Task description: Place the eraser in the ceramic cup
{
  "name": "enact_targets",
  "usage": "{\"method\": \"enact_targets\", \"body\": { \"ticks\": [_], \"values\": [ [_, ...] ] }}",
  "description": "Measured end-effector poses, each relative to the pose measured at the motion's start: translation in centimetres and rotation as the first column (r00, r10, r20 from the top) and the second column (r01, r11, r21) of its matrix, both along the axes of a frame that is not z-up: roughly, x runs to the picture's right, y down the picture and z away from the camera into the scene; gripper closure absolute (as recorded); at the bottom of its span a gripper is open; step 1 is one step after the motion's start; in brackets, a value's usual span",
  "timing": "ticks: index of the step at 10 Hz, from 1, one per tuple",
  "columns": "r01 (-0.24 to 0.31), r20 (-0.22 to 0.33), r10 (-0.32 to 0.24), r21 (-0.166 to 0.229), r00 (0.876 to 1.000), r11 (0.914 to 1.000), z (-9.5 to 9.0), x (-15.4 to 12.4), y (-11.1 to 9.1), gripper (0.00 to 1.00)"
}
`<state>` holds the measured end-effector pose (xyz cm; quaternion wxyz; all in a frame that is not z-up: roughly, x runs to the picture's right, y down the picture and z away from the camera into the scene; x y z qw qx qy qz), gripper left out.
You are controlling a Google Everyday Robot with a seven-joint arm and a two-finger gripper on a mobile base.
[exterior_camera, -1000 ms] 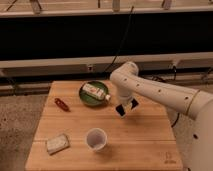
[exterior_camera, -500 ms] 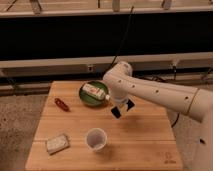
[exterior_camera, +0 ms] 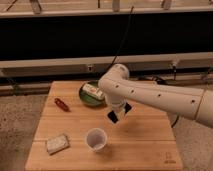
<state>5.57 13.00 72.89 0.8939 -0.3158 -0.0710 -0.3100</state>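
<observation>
**Over the pale wooden surface [exterior_camera: 145, 135]: lining up the drop**

Dark panelling runs behind the surface. My hand [exterior_camera: 119, 113] hangs above its middle, clamped on the small flat black eraser [exterior_camera: 113, 117]. The eraser sticks out tilted on both sides of the grip, clear of the wood. The small round whitish ceramic cup [exterior_camera: 96, 139] stands upright nearer the front edge, close by and a little to one side of the eraser.

To do this well, I judge I should centre the eraser over the cup's mouth. It looks about as long as the mouth is wide, so I would turn a narrow end downward. Then I would lower it inside the rim and only then let go. An off-centre or high release risks a bounce off the rim or tipping the cup. The round green plate [exterior_camera: 86, 100] lies beyond my hand, out of the path.
</observation>
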Motion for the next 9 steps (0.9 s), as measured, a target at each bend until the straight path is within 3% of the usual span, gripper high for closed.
{"method": "enact_targets", "body": {
  "ticks": [5,9],
  "values": [
    [0.073,0.06,-0.073,-0.008,0.996,0.9973,-3.8,-4.2,2.2,1.0],
    [0.111,0.103,-0.109,-0.018,0.989,0.9936,-5.2,-6.3,3.9,1.0]
  ]
}}
